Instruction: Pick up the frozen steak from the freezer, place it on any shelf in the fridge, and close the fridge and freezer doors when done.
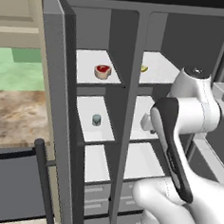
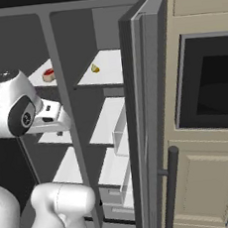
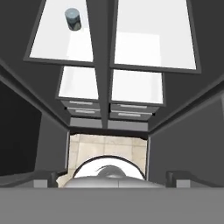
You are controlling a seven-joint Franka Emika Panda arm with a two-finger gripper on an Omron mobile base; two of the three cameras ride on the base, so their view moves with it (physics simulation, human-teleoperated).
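Left base view puts the frozen steak (image 1: 103,71), a small thick round with a tan rim and glossy red top, on the top white board of the freezer (image 1: 96,108), the narrower left-hand compartment. A small grey-teal can (image 1: 96,120) stands one board lower. Your arm hangs in front of the open unit with the gripper (image 2: 57,123) near mid height; the fingers are spread. The likely trouble: reaching upward, the wrist could clip the dark centre divider (image 1: 126,110), or the slick steak could slide backward. Shelves look flat, smooth and hard.
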